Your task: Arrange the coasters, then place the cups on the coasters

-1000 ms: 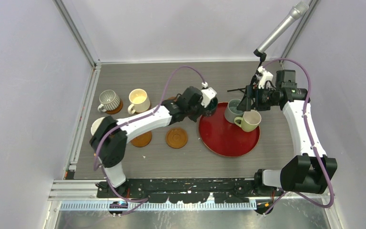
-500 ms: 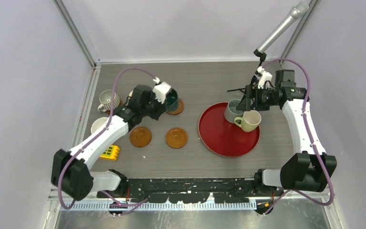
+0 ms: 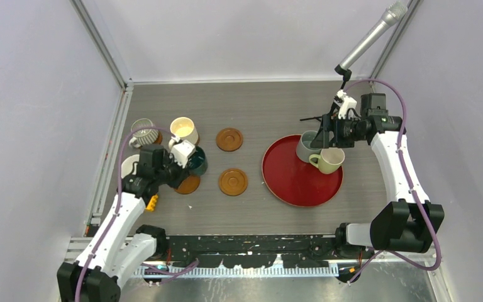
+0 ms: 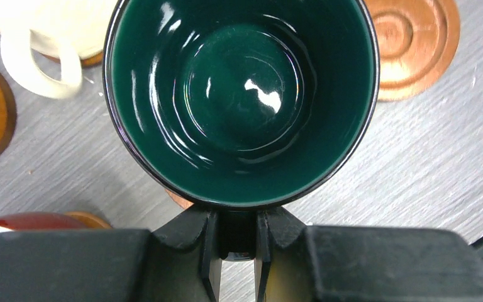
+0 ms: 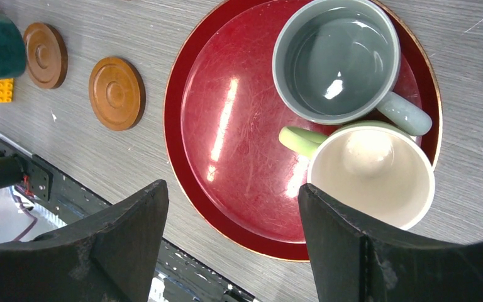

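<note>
Left hand (image 4: 236, 234) is clamped tight on the handle of the teal mug (image 4: 242, 100), which sits over a front-left coaster (image 3: 188, 184). The cream mug (image 3: 183, 130), ribbed mug (image 3: 143, 133) and yellow block (image 3: 151, 202) crowd close. Right hand (image 5: 231, 192) gapes wide, empty, above the tray (image 5: 226, 126) holding the grey-blue mug (image 5: 336, 60) and green mug (image 5: 368, 173).

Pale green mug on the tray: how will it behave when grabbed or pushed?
Glazed ceramic, so the pale green mug is probably rigid, heavy and slick. The red tray looks glossy, so a push would likely slide it, not tip it. The grey-blue mug sits close; a nudge may knock them together.
</note>
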